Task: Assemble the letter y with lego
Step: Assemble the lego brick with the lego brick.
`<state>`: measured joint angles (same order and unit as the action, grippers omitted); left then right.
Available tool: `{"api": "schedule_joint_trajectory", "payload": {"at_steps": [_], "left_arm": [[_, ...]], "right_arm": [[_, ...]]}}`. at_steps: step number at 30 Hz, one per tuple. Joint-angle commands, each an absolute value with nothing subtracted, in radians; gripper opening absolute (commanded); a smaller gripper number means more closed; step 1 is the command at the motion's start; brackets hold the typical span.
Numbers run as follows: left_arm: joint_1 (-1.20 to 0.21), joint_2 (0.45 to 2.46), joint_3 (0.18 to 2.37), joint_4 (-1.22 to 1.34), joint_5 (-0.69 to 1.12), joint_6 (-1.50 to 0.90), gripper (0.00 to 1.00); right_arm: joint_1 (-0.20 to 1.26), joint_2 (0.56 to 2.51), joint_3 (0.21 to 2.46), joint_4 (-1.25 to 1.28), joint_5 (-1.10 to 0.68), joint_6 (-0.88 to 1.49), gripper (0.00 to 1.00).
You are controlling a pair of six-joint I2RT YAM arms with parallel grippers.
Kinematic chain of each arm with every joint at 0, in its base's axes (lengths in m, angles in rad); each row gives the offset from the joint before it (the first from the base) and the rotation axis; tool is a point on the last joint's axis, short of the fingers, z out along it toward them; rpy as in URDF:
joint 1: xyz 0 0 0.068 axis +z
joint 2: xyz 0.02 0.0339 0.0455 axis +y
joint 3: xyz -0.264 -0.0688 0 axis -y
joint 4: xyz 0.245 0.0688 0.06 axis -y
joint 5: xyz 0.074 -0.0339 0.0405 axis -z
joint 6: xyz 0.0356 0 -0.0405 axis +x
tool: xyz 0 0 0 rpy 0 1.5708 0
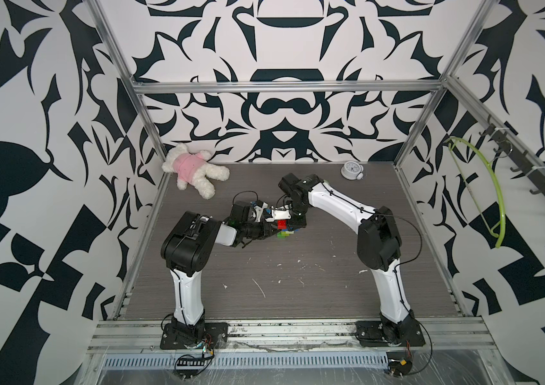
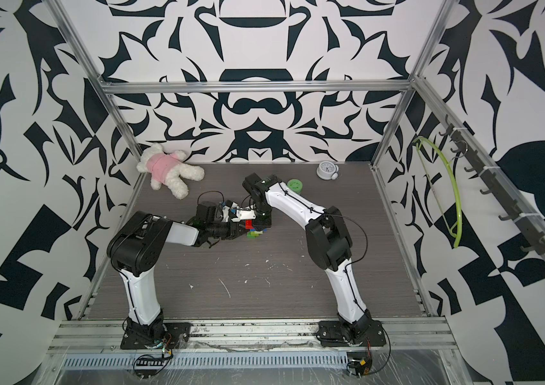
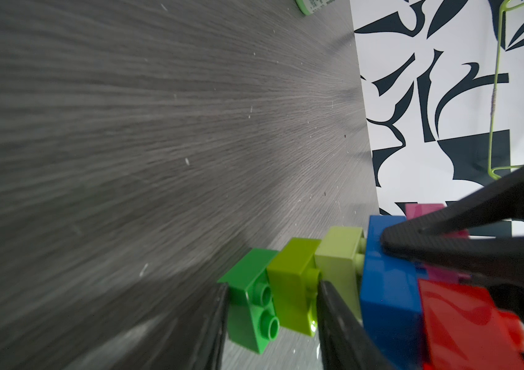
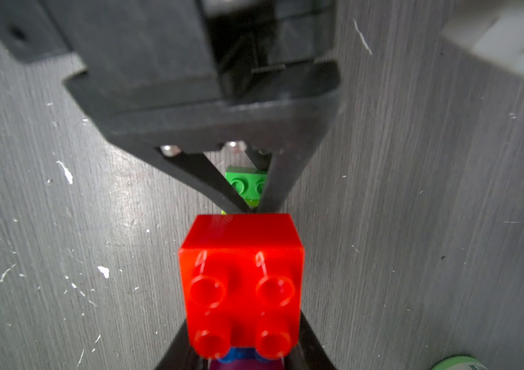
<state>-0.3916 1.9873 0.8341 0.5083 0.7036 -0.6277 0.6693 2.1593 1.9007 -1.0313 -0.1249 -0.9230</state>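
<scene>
Bricks joined into the letter y (image 1: 283, 230) sit near the middle of the worktop (image 1: 264, 286); we cannot tell whether the figure rests on the surface or hangs just above it. In the left wrist view we see its stem in a row: green brick (image 3: 247, 307), lime brick (image 3: 292, 288), paler lime brick (image 3: 339, 256), then the blue brick (image 3: 388, 294). Studs of the paler lime one show in a slit before the blue. The left jaws pinch the stem, one finger (image 3: 219, 326) against the green brick and its mate across the lime ones. The right jaws are pressed onto the forked end, gripping at the blue brick and the pink brick (image 3: 424, 209), beside the red brick (image 4: 241, 256). We note a plush toy (image 1: 194, 170) at the far left corner and a clock (image 1: 351, 170) near the far right corner.
</scene>
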Motion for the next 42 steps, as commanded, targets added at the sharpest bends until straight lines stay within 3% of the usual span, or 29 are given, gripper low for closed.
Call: {"api": "schedule_joint_trajectory", "payload": {"at_steps": [1,42], "left_arm": [[-0.371,2.130,0.755,0.119,0.431,-0.606,0.47],[-0.371,2.131,0.756,0.118,0.431,-0.606,0.47]], "right_arm": [[0.676,2.215,1.873,-1.104,-0.113,-0.924,0.13],[0.677,2.262,1.935,-1.114,-0.187,-0.861,0.11]]}}
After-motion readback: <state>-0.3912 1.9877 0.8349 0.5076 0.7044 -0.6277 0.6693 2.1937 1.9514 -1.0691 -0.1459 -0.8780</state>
